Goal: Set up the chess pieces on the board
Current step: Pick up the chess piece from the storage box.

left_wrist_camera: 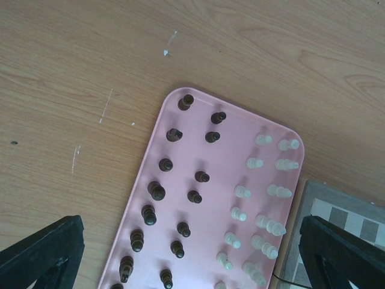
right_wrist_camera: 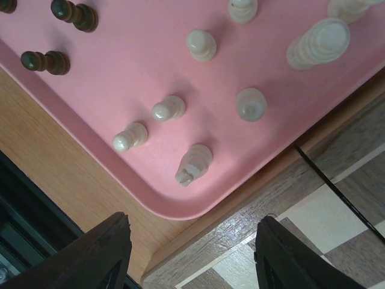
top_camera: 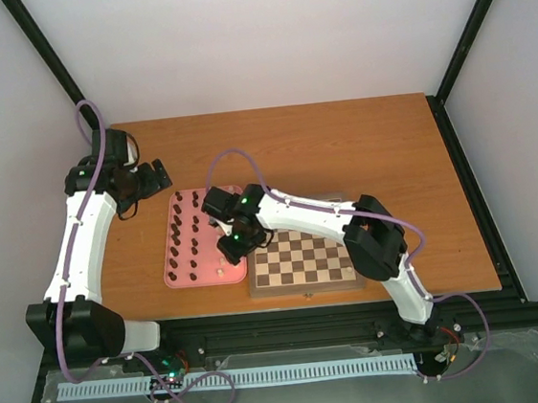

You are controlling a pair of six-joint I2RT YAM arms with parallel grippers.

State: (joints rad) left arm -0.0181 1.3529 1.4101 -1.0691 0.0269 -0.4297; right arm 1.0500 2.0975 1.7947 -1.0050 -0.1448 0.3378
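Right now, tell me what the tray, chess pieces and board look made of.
Pink tray: smooth matte, rounded lip, probably plastic. Chess pieces: likely turned wood, cream ones slightly glossy, dark ones stained brown. Board: wood, grain visible on rim and checks.

Wooden table [top_camera: 369,143] carries pink tray [left_wrist_camera: 222,156] w/ board [top_camera: 304,260] just beside, on its right.
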